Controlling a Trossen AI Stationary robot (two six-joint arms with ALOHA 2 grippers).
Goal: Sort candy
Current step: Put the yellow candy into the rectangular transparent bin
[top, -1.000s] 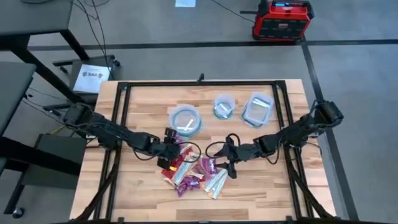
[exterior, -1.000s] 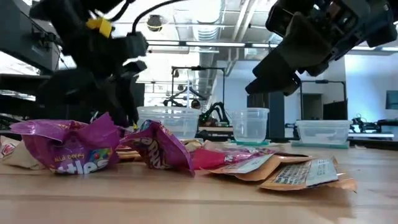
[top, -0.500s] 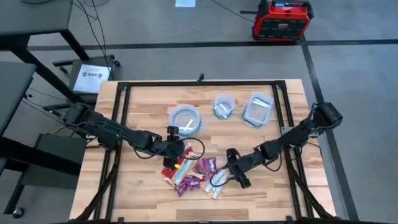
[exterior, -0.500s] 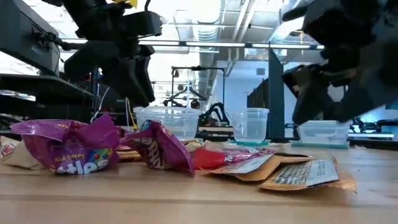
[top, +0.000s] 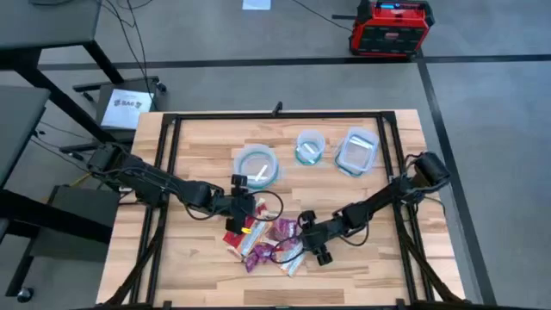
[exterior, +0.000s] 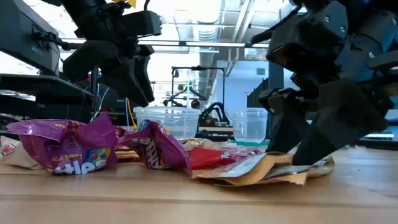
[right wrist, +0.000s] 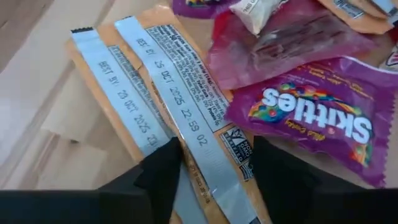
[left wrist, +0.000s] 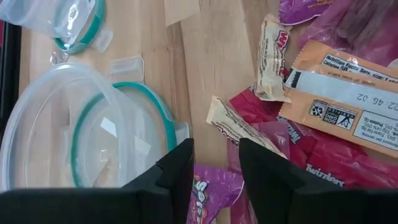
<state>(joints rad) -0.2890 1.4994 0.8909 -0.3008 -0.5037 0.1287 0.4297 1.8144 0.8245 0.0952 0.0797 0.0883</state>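
The candy (top: 269,239) lies in a loose heap on the wooden bench (top: 198,275), in front of three clear blue-rimmed containers (top: 257,164). The right gripper (right wrist: 214,168) is down at the heap's right edge, jaws released and straddling an orange-white bar wrapper (right wrist: 180,118) beside a purple Skittles packet (right wrist: 317,124). The left gripper (left wrist: 216,168) hangs over the heap's left side near the round container, jaws apart and empty.

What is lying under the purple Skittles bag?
The Skittles bag overlaps a red packet's edge and an orange-white bar wrapper. Anything beneath its middle is hidden.
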